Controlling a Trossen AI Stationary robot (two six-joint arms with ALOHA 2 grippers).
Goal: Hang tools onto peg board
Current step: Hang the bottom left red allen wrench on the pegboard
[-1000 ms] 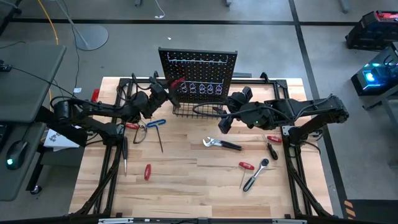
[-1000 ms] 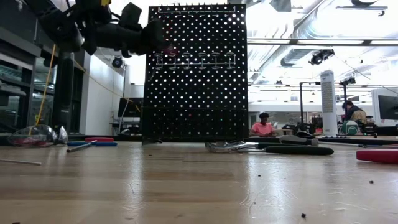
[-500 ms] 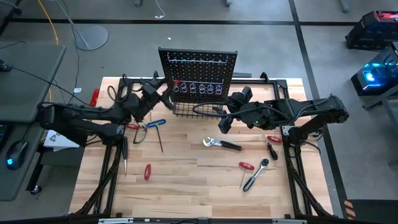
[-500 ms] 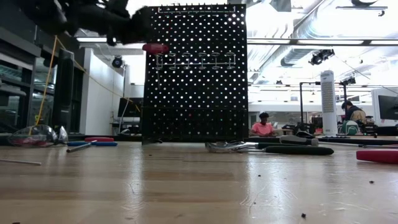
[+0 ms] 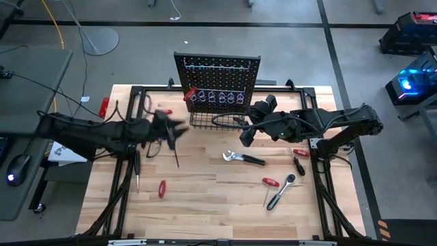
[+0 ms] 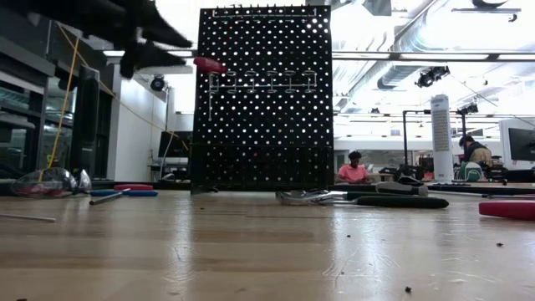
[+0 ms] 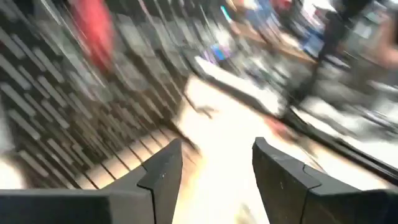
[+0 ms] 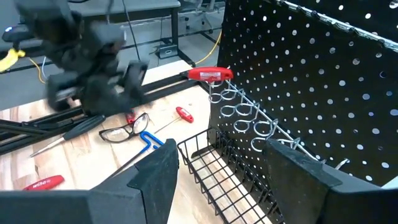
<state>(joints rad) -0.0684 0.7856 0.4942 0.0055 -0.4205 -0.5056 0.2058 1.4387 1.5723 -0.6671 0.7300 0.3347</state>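
One red-handled screwdriver (image 5: 190,93) hung crosswise at the left end of the row of silver hooks (image 8: 249,118) on the upright black perforated metal peg board (image 5: 218,72), above the black wire basket (image 5: 208,123) along its foot. In front of the board's left side and clear of the hung screwdriver, the left gripper (image 7: 216,146), fingers spread with nothing between them. At the right end of the basket, the right gripper (image 8: 221,152), likewise spread wide and empty, facing the hooks and the basket. Scattered across the pale wooden table (image 5: 205,205): silver pliers with black handles (image 5: 243,158) near the middle; a chrome ratchet (image 5: 281,193) and a short red-handled driver (image 5: 271,182) toward the right front; a small black-handled screwdriver (image 5: 298,165) farther right; another red-handled tool (image 5: 162,188) and a long black-handled screwdriver (image 5: 136,169) on the left; a blue-handled T-key (image 8: 149,138) and clear safety glasses (image 8: 124,132) close beside the left arm. Far behind the table, in the level view, a seated person in a pink top (image 6: 355,170).
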